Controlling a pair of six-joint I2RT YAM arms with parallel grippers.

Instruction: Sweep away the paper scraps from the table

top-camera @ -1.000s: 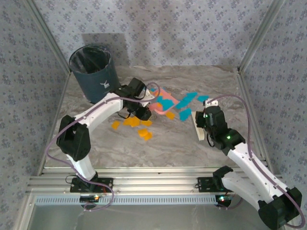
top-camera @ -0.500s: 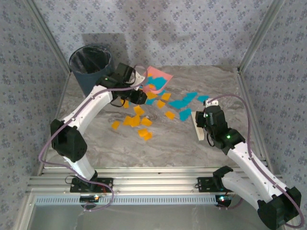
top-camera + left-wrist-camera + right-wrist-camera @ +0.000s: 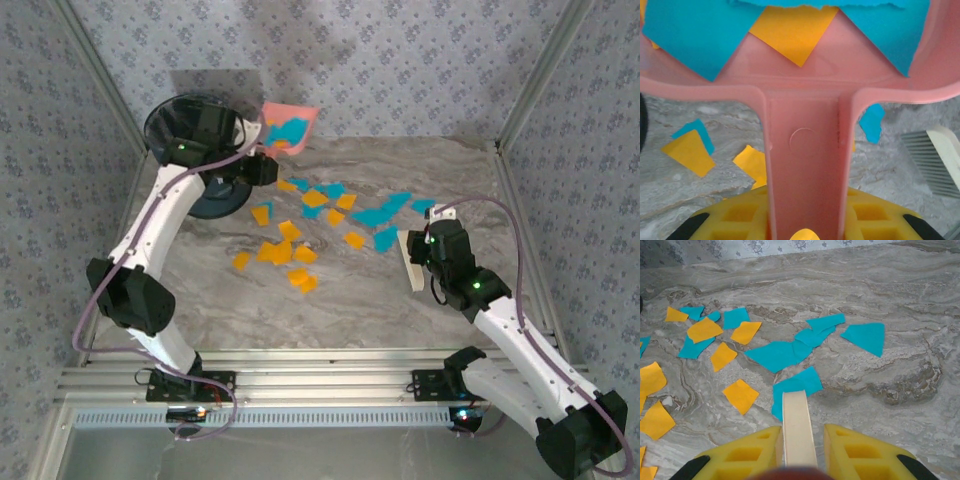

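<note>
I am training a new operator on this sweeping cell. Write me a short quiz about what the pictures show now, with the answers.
1. True or false: the pink dustpan, held by the left gripper, lies flat on the table.
2. What does the right gripper hold? A) a cream brush B) a blue scrap C) nothing
3. Name the two colours of the paper scraps on the table.

Key
1. False: it is raised off the table, beside the dark bin, with scraps in it.
2. A
3. Orange-yellow and blue.
</note>
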